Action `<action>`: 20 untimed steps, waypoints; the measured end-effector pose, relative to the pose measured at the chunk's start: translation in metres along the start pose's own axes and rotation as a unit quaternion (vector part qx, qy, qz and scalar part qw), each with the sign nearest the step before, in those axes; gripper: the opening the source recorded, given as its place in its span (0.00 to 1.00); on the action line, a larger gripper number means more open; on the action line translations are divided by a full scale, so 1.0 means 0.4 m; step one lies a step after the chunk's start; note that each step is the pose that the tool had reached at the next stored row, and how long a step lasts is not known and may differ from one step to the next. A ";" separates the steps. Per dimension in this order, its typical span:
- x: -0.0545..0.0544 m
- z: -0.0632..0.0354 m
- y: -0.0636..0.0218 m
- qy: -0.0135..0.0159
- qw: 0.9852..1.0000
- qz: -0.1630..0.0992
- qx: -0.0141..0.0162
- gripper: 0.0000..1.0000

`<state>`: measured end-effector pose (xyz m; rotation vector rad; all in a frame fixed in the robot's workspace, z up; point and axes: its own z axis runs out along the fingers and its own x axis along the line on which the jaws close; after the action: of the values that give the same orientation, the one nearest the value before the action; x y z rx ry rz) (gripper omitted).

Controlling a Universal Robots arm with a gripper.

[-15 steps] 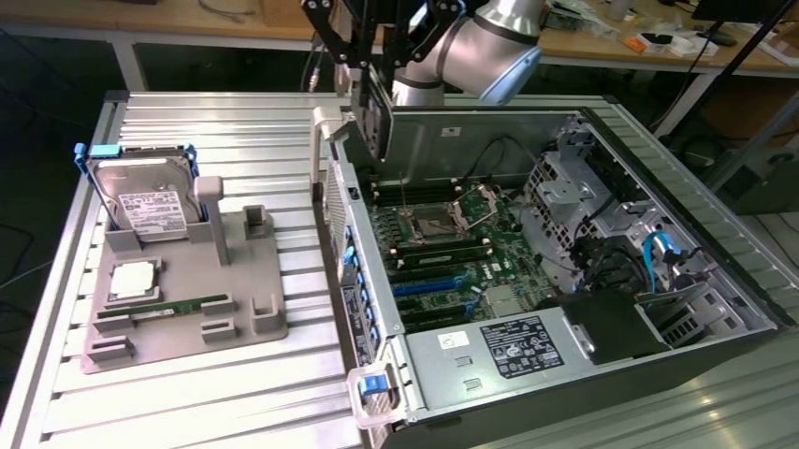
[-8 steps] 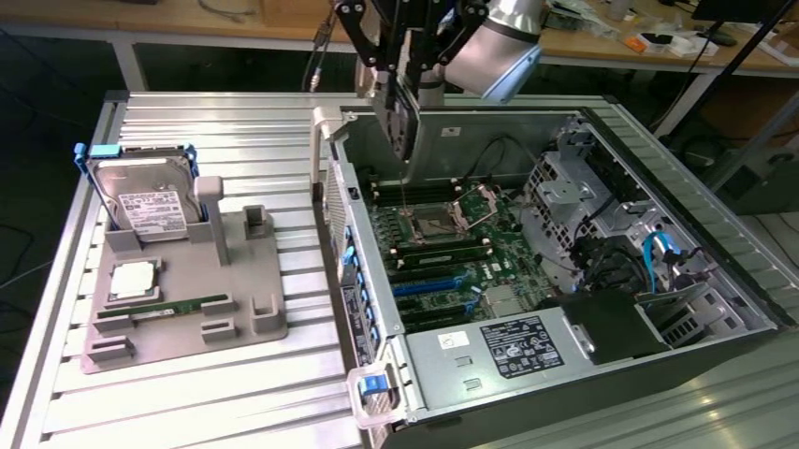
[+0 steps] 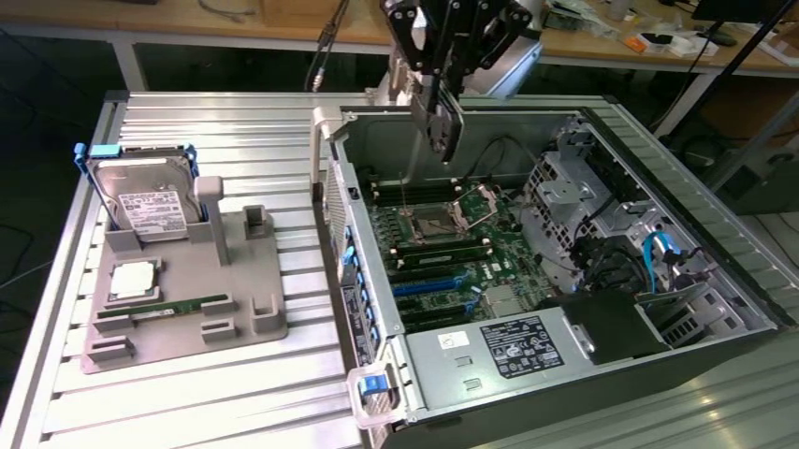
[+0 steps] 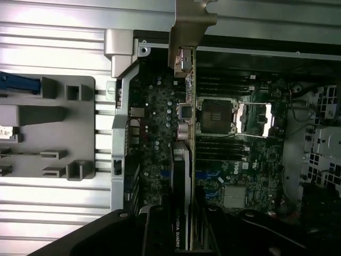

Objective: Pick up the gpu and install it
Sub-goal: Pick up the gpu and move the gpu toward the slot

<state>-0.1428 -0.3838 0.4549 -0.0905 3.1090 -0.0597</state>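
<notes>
The gpu is a thin dark card hanging on edge below my gripper, which is shut on it. It hovers above the open computer case, over the back part of the motherboard near the CPU socket. In the wrist view the gpu runs edge-on away from the gripper, and its silver end bracket reaches past the case's rear wall. The card is clear of the board and of the blue slots.
A grey holder on the slatted table at the exterior view's left carries a hard drive, a green memory stick and a CPU. Inside the case are a power supply, drive cages and cables.
</notes>
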 end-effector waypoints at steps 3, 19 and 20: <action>-0.031 0.001 -0.005 0.000 1.000 0.000 0.000 0.27; -0.161 0.006 -0.026 0.000 1.000 0.000 0.000 0.27; -0.161 0.006 -0.026 0.000 1.000 0.000 0.000 0.27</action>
<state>-0.0779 -0.3906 0.4549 -0.0903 3.1090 -0.0597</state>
